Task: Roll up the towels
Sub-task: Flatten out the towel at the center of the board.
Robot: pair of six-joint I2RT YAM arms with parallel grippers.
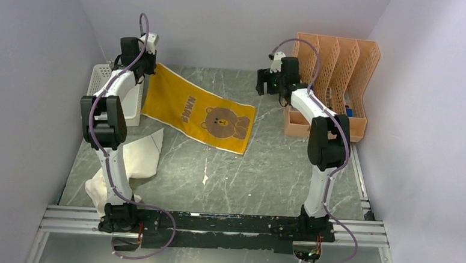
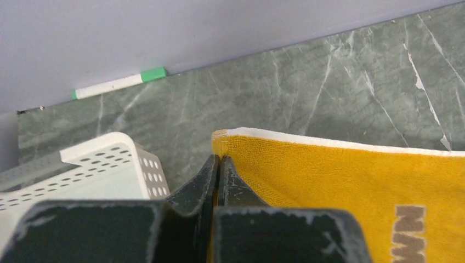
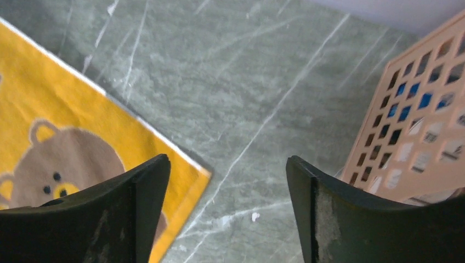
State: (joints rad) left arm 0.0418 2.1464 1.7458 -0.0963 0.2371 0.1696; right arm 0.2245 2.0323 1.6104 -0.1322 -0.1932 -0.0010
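Gripping: left gripper [image 2: 218, 163] clamped on the yellow towel [image 1: 172, 98], far left corner
right gripper [image 3: 226, 161]: jaws wide, holding nothing, by its right edge
yellow towel: mid-table, light, floppy, take it by corners
white towel [image 1: 145, 154]: crumpled near left

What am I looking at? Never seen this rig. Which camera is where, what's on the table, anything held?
Two robot arms are bolted at the near edge of a grey-green marbled table. The wide picture comes from a fixed camera above and behind them. The other two come from a camera on each wrist, looking out past the arm's tip. On the table are a mustard-yellow towel with a brown bear print, spread out; a crumpled cream-white towel; a white perforated plastic basket; and a peach plastic file rack. The left gripper is shut on a corner of the yellow towel. The right gripper is open and holds nothing, above bare table beside the towel's bear end.
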